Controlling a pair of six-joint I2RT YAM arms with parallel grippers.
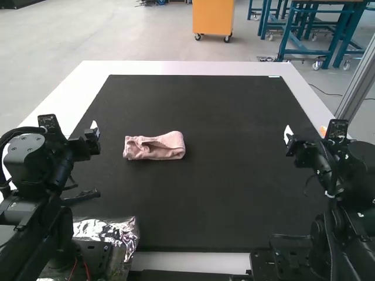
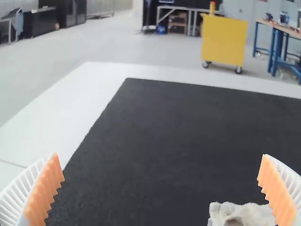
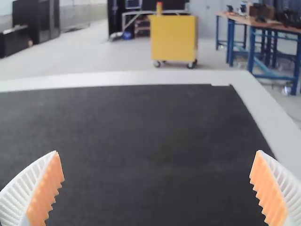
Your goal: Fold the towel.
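A pink towel (image 1: 154, 146) lies folded into a small, slightly rumpled bundle on the black mat, left of the middle in the high view. My left gripper (image 1: 95, 130) is held left of the towel, apart from it. Over the mat's right side is my right gripper (image 1: 287, 134), far from the towel. In the left wrist view the left gripper (image 2: 162, 188) stands open, and part of the towel (image 2: 242, 214) shows close to one finger, held by neither. The right gripper (image 3: 156, 186) is open too, with bare mat beyond its fingers.
The black mat (image 1: 234, 193) covers most of the white table (image 1: 176, 68). Crinkled silver foil (image 1: 120, 234) lies by the left arm's base. A grey bar stands near the right arm.
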